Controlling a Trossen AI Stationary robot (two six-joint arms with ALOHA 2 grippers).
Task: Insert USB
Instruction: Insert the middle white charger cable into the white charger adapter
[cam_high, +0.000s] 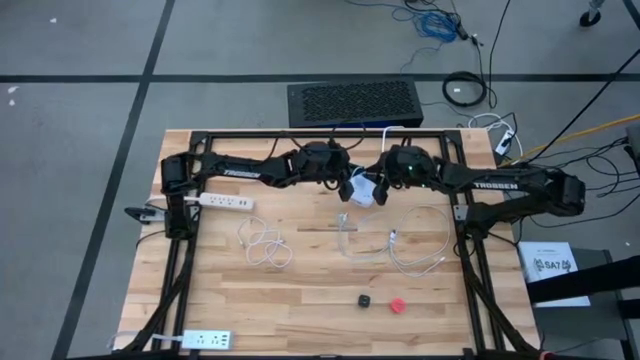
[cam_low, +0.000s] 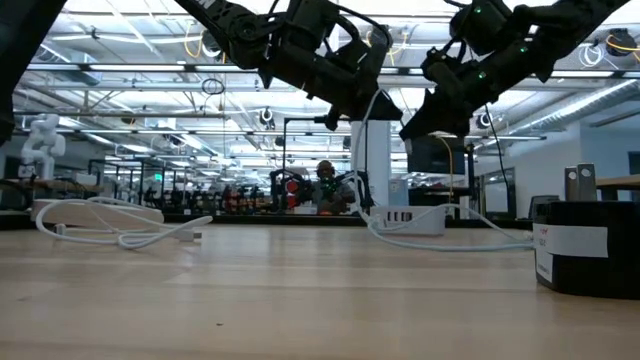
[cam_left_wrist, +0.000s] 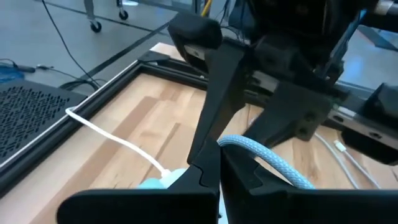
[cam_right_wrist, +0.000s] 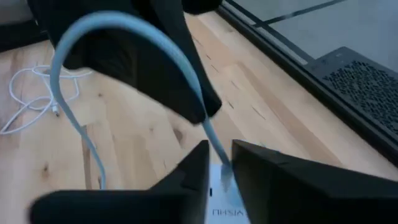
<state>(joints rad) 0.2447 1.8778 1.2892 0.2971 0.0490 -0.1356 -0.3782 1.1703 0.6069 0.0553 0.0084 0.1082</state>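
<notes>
Both arms meet above the table's far middle. A small white charger block stands on the wood below the two grippers. A pale blue braided USB cable arches out of my left gripper, which is shut on it. In the right wrist view the same cable loops overhead and comes down to the fingers of my right gripper, with the block on the table beyond them. A thin white lead trails from the block toward the table's far edge. In the low view both grippers hang high above the tabletop. My left gripper pinches the braided cable's end between its two fingers, well above the block, with the cable arching away beyond them. The plug itself is hidden by the fingers. My right gripper is closing on the same end of the cable, and the white block stands on the table below. The cable's end is in the gap between its fingers, not in the block.
A white cable coil and another lie on the wood. A power strip lies at the far left, a second at the near left. A black cube and a red piece sit near the front edge.
</notes>
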